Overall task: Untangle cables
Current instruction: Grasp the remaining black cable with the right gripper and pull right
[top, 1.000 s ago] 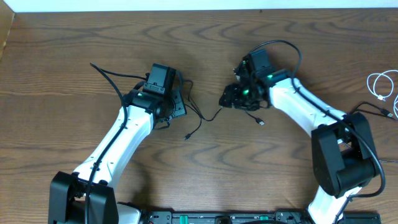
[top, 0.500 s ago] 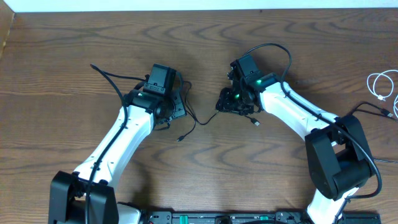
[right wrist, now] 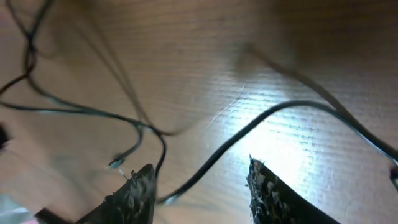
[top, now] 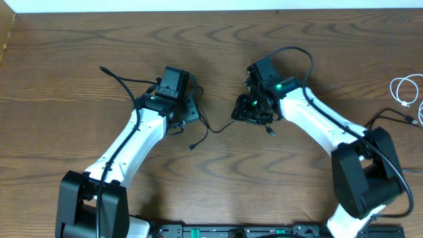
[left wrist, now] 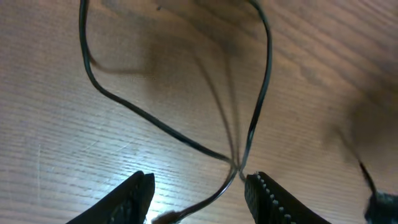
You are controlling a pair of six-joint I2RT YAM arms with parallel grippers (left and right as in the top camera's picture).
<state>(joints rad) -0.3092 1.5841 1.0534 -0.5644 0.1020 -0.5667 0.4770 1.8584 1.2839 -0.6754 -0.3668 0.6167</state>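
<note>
The black cable (top: 210, 127) lies on the table between my two grippers, one plug end (top: 190, 147) loose toward the front and another (top: 269, 132) just in front of the right gripper. In the left wrist view it forms a loop (left wrist: 186, 140) whose strands cross just ahead of my left gripper (left wrist: 199, 180); one strand runs between the open jaws without being pinched. My right gripper (right wrist: 199, 171) is also open, with a black strand (right wrist: 249, 134) passing between its fingers. In the overhead view the left gripper (top: 192, 109) and right gripper (top: 243, 109) face each other. The white cable (top: 404, 90) lies coiled at the far right.
A thick black arm wire (top: 294, 53) arcs over the right wrist, and another (top: 119, 79) trails behind the left arm. The wooden table (top: 79, 46) meets a white wall along its back edge. Both arm bases stand at the front.
My right gripper has shifted a little toward the front. The black cable's front plug end has slid slightly left. The left arm has barely moved.
</note>
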